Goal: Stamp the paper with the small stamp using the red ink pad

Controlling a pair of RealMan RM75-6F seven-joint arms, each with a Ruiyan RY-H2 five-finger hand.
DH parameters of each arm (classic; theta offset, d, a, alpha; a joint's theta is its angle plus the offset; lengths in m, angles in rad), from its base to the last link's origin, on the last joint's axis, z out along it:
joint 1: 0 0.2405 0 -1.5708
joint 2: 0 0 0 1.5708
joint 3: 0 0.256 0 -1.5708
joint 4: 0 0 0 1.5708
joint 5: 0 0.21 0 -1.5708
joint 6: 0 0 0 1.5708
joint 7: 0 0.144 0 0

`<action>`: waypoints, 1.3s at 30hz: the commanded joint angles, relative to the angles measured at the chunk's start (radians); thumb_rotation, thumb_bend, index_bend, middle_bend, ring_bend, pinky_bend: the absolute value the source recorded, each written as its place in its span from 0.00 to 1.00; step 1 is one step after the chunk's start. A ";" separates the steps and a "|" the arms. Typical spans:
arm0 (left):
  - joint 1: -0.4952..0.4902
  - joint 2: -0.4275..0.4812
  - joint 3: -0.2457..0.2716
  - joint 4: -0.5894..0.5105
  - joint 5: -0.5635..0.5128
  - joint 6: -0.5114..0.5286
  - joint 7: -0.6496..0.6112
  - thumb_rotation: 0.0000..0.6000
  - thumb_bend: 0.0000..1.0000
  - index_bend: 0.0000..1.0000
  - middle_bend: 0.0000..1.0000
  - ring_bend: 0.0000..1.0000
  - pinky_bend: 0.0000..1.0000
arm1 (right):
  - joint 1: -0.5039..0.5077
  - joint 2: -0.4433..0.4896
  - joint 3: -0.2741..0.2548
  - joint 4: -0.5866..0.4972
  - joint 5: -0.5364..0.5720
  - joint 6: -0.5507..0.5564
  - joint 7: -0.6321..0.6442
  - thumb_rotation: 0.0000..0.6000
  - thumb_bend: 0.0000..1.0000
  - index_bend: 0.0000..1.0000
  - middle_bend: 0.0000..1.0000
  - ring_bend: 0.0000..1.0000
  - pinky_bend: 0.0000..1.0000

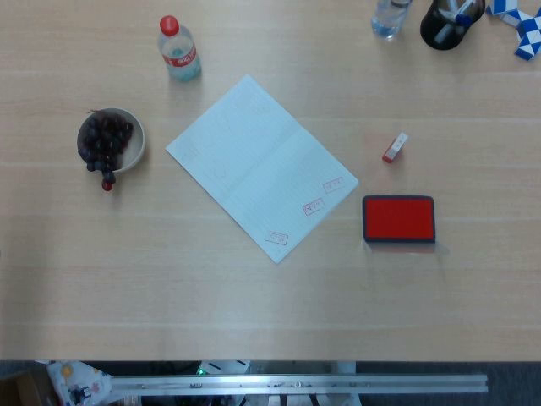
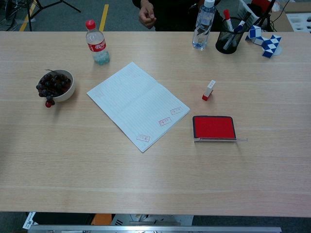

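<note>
A sheet of lined white paper lies turned at an angle in the middle of the table, with three red stamp marks near its right edge. The small stamp, white with a red end, lies on the table to the paper's right. Just in front of it sits the open red ink pad in its dark case. Neither of my hands shows in the head view or the chest view.
A bowl of dark grapes stands at the left and a red-capped bottle behind the paper. At the far right are a clear bottle, a black pen cup and a blue-white twist toy. A person stands behind the table.
</note>
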 commanded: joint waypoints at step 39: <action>0.023 0.006 -0.001 0.017 -0.041 -0.001 -0.035 1.00 0.22 0.15 0.12 0.15 0.14 | 0.517 -0.331 0.091 0.285 0.054 -0.563 -0.166 1.00 0.22 0.39 0.35 0.29 0.34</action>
